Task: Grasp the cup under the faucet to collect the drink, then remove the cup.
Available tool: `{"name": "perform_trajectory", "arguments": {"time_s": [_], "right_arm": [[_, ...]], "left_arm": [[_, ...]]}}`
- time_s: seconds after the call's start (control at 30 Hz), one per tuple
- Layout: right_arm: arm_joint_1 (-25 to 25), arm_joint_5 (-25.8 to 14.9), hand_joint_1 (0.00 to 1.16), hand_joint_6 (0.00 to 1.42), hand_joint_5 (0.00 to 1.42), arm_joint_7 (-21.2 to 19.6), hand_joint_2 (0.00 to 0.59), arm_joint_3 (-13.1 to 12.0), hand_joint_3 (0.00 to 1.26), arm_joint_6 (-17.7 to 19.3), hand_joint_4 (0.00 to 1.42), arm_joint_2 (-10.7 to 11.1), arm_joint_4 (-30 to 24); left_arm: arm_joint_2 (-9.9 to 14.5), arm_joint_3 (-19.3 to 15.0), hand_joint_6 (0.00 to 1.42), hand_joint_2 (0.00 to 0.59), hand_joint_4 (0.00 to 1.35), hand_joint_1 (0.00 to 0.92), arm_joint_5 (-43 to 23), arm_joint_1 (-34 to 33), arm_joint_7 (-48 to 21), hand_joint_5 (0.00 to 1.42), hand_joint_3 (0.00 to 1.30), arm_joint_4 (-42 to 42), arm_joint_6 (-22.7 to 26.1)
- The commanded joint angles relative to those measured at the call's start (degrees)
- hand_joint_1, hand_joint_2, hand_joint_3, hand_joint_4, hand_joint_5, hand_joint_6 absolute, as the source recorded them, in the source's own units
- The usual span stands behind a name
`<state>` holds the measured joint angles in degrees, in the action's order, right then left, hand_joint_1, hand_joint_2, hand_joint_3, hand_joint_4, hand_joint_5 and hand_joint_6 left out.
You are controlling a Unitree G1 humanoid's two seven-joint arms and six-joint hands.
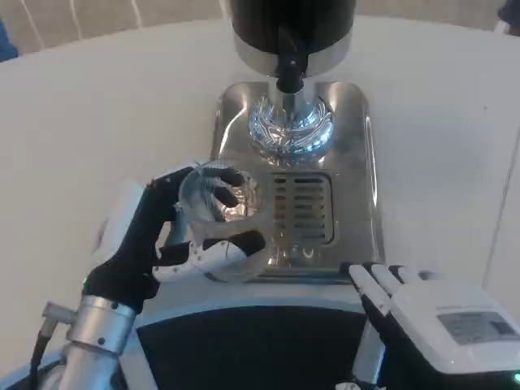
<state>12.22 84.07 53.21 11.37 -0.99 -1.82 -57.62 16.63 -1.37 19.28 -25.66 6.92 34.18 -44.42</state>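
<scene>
A clear plastic cup (223,218) is in the air over the left front of the steel drip tray (353,122), held by my left hand (154,236), whose fingers wrap around its sides. The cup is left of the slotted grate (302,207) and in front of the black faucet spout (288,65) of the dispenser (292,24). My right hand (431,321) hovers at the lower right, near the tray's front edge, fingers extended and holding nothing.
The dispenser's shiny chrome base (290,126) rises at the back of the tray. White table surface (97,106) spreads to the left and right of the tray. A dark curved edge (244,341) lies at the bottom, near my body.
</scene>
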Motion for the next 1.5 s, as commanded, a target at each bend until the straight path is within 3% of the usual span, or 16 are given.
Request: {"name": "perform_trajectory", "arguments": {"time_s": [0.03, 0.53, 0.93, 1.1, 1.23, 1.37, 1.43, 1.5], "right_arm": [[0.6, 0.7, 0.39, 0.0, 0.0, 1.2, 0.434, 0.0, 0.0, 0.3, 0.0, -0.8, -0.4], [-1.3, 0.2, 0.37, 0.0, 0.0, 2.6, 0.431, -1.2, 0.0, -0.1, 0.0, -0.8, 1.4], [0.5, 0.9, 0.36, 0.0, 0.0, 3.1, 0.431, -0.9, 0.0, -0.6, 0.0, -2.0, 1.0], [0.7, 1.3, 0.36, 0.0, 0.0, 2.7, 0.431, 0.4, 0.0, -0.6, 0.0, -2.6, 1.7], [-0.3, 1.2, 0.36, 0.0, 0.0, 2.6, 0.431, -0.2, 0.0, -1.2, 0.0, -2.4, 2.1], [-0.4, 0.7, 0.36, 0.0, 0.0, 2.4, 0.431, -0.7, 0.0, -1.5, 0.0, -1.9, 2.2], [-0.1, 0.6, 0.36, 0.0, 0.0, 2.3, 0.431, -0.7, 0.0, -1.6, 0.0, -1.9, 2.1], [0.1, 0.6, 0.36, 0.0, 0.0, 2.3, 0.431, -0.7, 0.0, -1.5, 0.0, -1.9, 2.0]], "left_arm": [[-0.7, 1.1, 1.42, 0.045, 1.21, 0.572, 1.2, -3.7, 3.6, 1.37, 0.99, 4.2, -2.1], [-2.1, 5.9, 1.42, 0.044, 1.21, 0.572, 5.2, -16.0, 12.7, 1.37, 1.0, 21.4, -1.5], [-4.2, 8.0, 1.42, 0.043, 1.21, 0.572, 5.7, -22.2, 16.0, 1.37, 1.0, 28.6, -0.1], [-4.9, 8.9, 1.42, 0.035, 1.2, 0.571, 5.9, -24.6, 16.3, 1.36, 0.99, 30.4, 1.2], [-5.0, 10.0, 1.41, 0.012, 1.1, 0.552, 6.3, -25.1, 16.7, 1.29, 0.91, 30.9, 1.4], [-5.1, 10.9, 1.35, 0.0, 0.91, 0.508, 6.8, -25.0, 17.1, 1.11, 0.77, 31.3, 1.8], [-4.8, 11.5, 1.21, 0.045, 0.66, 0.415, 7.0, -25.0, 17.1, 0.92, 0.6, 31.5, 2.1], [-4.6, 12.1, 1.14, 0.052, 0.57, 0.36, 7.2, -25.2, 17.2, 0.83, 0.53, 31.6, 2.4]]}}
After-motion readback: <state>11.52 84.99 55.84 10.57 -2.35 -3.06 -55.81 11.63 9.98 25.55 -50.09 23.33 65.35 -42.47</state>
